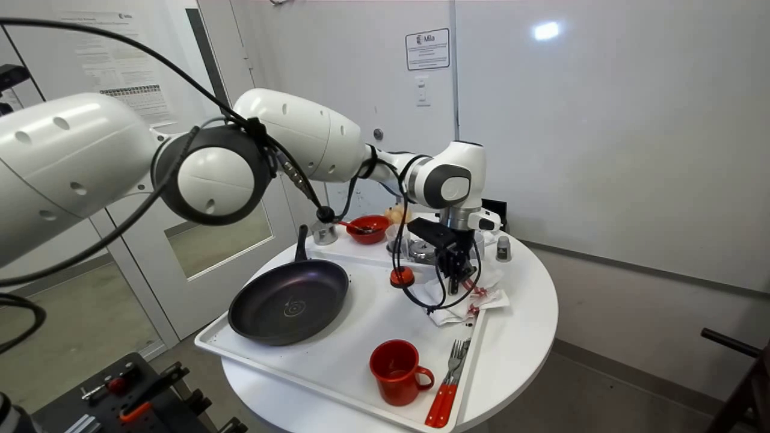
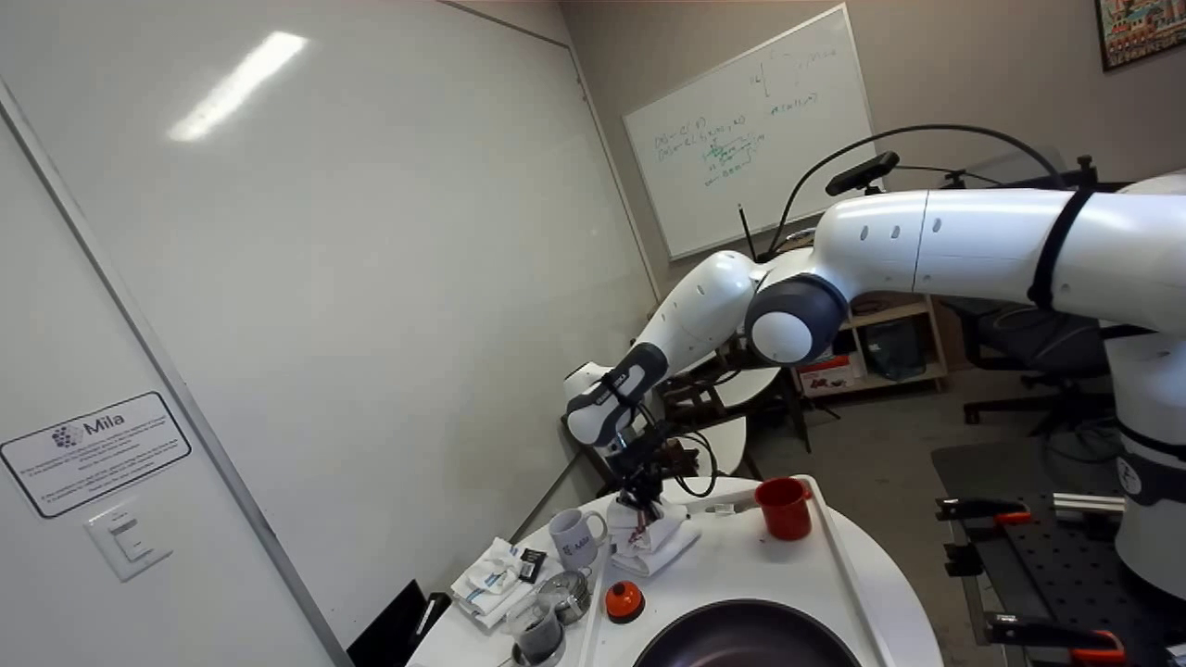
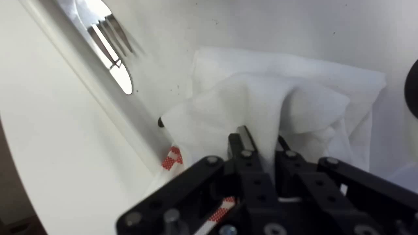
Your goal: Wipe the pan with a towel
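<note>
Gripping a raised fold of the white towel (image 3: 264, 98), the gripper (image 3: 264, 140) stands with its jaws drawn in tight, pinched fabric filling the space between them. The rest of the towel lies in loose folds on the white tray (image 1: 358, 340), at its rim. Red-checked bands (image 3: 172, 158) show at that rim; they belong to the same towel. The pan (image 1: 289, 304) rests on the tray, hollow side up, well apart from the towel. An orange-and-black object (image 2: 624, 600) stands on the tray between pan and towel, near the rim. Also on the tray: a red mug (image 1: 397, 373), upright, and a fork (image 1: 443, 388) and a knife (image 1: 451, 391) lying close together along the rim, handles red. Outside the tray are noted a red bowl (image 1: 368, 231) and, just past the rim, a pale mug (image 2: 574, 540) standing upright.
</note>
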Controlling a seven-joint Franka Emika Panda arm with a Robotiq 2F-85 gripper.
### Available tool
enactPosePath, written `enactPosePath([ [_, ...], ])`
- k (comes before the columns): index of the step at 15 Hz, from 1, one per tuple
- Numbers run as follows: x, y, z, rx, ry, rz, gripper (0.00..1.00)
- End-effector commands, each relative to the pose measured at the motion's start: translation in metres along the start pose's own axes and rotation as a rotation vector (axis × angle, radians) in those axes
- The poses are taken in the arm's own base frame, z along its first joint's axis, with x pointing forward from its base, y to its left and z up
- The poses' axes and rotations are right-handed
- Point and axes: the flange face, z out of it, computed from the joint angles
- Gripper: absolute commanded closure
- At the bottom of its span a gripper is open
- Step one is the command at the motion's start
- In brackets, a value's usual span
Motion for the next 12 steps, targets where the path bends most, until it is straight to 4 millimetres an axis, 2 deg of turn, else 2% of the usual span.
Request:
enactPosePath([
  [1,-0.006,0.002,-0.037,-0.056,0.046,-0.026,0.97],
  [6,-0.014,0.006,-0.075,-0.063,0.11,-0.045,0.97],
  [9,-0.021,0.008,-0.078,-0.056,0.112,-0.061,0.97],
  [12,-0.028,0.007,-0.071,-0.059,0.093,-0.083,0.97],
])
